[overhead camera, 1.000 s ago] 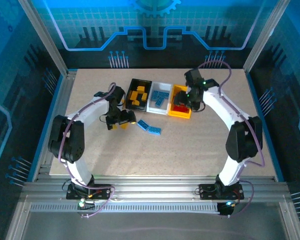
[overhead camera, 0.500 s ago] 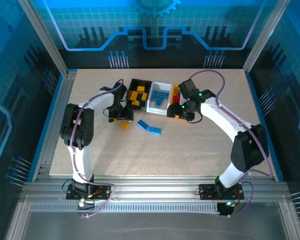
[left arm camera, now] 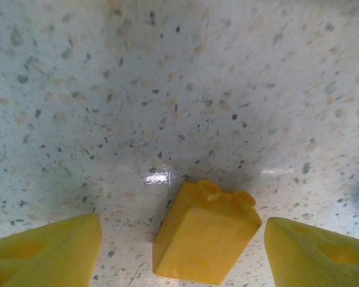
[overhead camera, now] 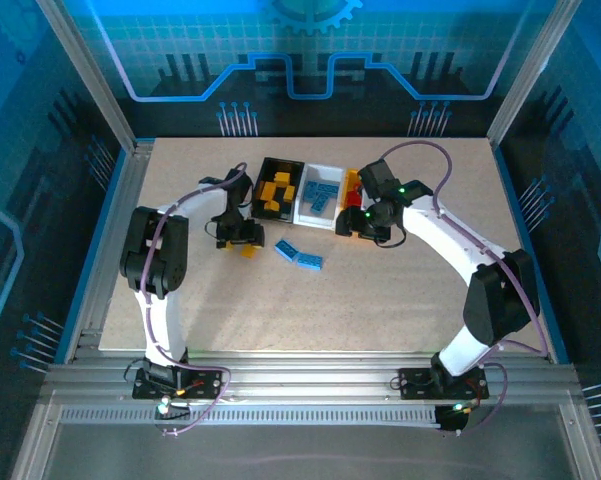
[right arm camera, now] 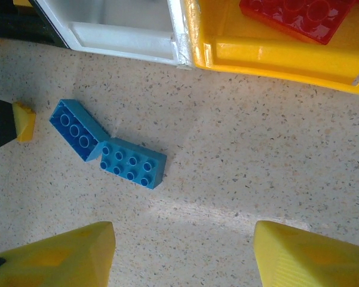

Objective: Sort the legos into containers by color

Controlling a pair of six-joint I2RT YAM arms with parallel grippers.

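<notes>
A yellow lego [left arm camera: 206, 233] lies on the table between the fingers of my left gripper [left arm camera: 182, 254], which is open with a gap on either side of the brick. From above, that gripper [overhead camera: 242, 238] hangs just left of the black bin [overhead camera: 264, 172]. Two blue legos [right arm camera: 77, 137] [right arm camera: 131, 162] lie side by side on the table ahead of my right gripper [right arm camera: 185, 254], which is open with nothing in it. The black bin holds yellow legos [overhead camera: 277, 188], the white bin [overhead camera: 302, 214] blue ones, the yellow bin [right arm camera: 275, 57] a red lego [right arm camera: 298, 15].
The three bins stand in a row at the table's far middle. My right arm [overhead camera: 450, 235] arches over the yellow bin and hides most of it from above. Bare tabletop [overhead camera: 310, 310] stretches in front of the blue legos.
My left gripper has dropped over the yellow lego and its fingers have narrowed around it. My right gripper has swung from above the yellow bin leftward, toward the blue legos.
</notes>
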